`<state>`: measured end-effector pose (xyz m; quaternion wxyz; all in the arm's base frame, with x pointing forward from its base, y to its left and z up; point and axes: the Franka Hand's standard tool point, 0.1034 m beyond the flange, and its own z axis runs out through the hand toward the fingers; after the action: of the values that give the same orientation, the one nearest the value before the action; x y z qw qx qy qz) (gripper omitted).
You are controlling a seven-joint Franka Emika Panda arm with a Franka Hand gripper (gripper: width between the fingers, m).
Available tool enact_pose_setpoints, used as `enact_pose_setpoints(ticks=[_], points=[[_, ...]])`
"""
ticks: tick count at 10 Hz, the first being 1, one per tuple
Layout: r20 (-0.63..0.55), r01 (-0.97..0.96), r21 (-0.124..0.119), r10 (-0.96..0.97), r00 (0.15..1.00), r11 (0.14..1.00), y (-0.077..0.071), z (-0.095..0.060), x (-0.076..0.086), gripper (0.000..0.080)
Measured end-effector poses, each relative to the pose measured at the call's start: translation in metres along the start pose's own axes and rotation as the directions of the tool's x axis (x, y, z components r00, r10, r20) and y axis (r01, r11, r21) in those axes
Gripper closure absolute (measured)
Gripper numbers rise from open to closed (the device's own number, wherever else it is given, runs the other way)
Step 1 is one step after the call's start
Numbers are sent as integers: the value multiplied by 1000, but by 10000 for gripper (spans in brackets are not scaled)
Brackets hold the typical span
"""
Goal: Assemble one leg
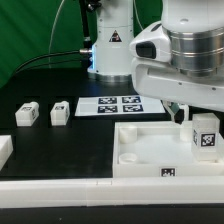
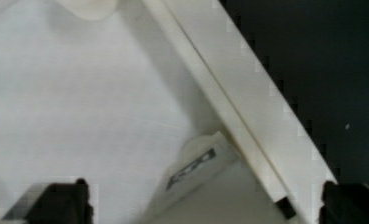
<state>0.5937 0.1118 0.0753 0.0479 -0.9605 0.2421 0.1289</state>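
The leg [image 1: 205, 137] is standing upright on the white tray part's [image 1: 140, 160] corner, just beside my gripper [image 2: 202, 196], whose fingers are spreading wide, holding nothing. It is looking light, rigid, slick; I am judging its flat sides best for pinching.

Black desk [image 1: 40, 165] under everything, green backdrop [image 1: 30, 40] behind it. Marker board [image 1: 110, 104] lies flat near the back centre, four black tags showing. Large white tray-like part [image 1: 140, 150] sits front, toward the exterior view's right, raised rim, round corner socket [image 1: 127, 156] visible, small tag on its front wall [image 1: 168, 172]. Low white strip [image 1: 60, 193] runs along the desk's front edge. Wrist view: mostly the tray's white surface [image 2: 74, 110] and slanted rim [image 2: 234, 90], black desk beyond.
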Motion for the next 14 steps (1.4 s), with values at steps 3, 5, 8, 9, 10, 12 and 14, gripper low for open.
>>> enact_pose_setpoints(ticks=[3,5,8,9,10,12,14], points=[[0,288,-9,-288,958,957,3,0,2,151],[1,363,-8,-363,932,932,3,0,2,151],[5,385,-27,-385,923,922,3,5,0,151],[5,387,-27,-387,922,922,2,5,-1,173],[5,385,-27,-385,923,922,3,5,0,173],[5,385,-27,-385,923,923,3,5,0,514],[5,385,-26,-385,923,923,3,5,0,508]])
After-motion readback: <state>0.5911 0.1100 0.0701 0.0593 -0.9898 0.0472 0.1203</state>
